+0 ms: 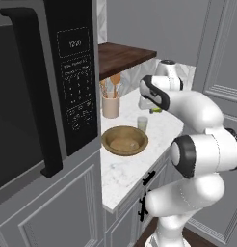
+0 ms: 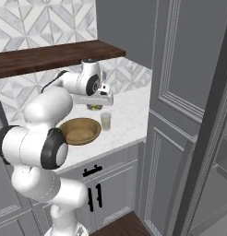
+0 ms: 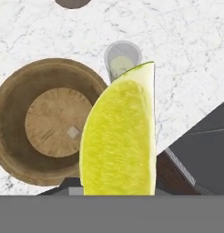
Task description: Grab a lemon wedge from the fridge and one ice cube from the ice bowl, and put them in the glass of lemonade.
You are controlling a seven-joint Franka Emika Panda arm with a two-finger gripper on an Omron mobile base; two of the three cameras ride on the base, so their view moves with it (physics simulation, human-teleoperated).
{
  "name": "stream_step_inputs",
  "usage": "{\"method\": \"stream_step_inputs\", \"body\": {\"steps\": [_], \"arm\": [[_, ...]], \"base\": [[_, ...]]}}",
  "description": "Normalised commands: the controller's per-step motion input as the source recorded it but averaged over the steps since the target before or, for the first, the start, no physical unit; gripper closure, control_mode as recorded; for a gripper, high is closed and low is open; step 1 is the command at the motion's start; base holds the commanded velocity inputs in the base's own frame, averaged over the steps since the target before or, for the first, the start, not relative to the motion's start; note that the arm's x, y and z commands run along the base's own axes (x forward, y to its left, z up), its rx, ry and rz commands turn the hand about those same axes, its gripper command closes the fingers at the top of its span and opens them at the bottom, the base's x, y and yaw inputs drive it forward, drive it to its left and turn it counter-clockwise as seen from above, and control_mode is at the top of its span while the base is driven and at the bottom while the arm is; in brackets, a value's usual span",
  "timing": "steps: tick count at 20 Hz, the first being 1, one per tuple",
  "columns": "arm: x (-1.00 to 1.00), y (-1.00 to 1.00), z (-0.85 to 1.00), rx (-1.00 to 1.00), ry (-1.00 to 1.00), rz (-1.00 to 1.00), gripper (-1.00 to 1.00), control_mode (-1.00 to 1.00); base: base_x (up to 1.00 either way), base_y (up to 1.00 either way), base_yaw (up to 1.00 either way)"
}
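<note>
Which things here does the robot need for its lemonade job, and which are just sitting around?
For the job:
- lemon wedge, held in the gripper
- glass of lemonade
- ice bowl with one ice cube

Just sitting around:
- beige cup of wooden spoons
- microwave
- wooden shelf
- cabinets

One bright yellow-green lemon wedge (image 3: 119,136) fills the lower middle of the hand view. One wide round brown wooden bowl (image 3: 22,132) sits at its left, with one small pale ice cube (image 3: 73,132) inside. One small clear glass tumbler of lemonade (image 3: 118,57) stands at the upper middle. One beige cup (image 1: 111,106) with wooden spoons (image 1: 114,82) stands at the centre of the left base view; their number I cannot tell.
</note>
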Motion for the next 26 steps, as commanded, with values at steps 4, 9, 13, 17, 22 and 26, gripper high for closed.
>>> {"method": "stream_step_inputs", "body": {"steps": [4, 9, 13, 17, 22, 26], "arm": [[0.05, 0.00, -0.27, 0.00, 0.02, 0.00, 1.00, -1.00], [0.06, 0.00, -0.13, 0.00, 0.00, 0.00, 1.00, -1.00], [0.39, 0.00, 0.00, 0.00, 0.00, 0.00, 1.00, -1.00], [0.71, 0.00, 0.00, 0.00, 0.01, 0.00, 1.00, -1.00], [0.49, 0.00, -0.01, 0.00, 0.04, 0.00, 1.00, -1.00], [0.44, 0.00, -0.15, 0.00, 0.06, 0.00, 1.00, -1.00]], "base": [[0.00, 0.00, 0.00], [0.00, 0.00, 0.00], [0.00, 0.00, 0.00], [0.00, 0.00, 0.00], [0.00, 0.00, 0.00], [0.00, 0.00, 0.00]]}}
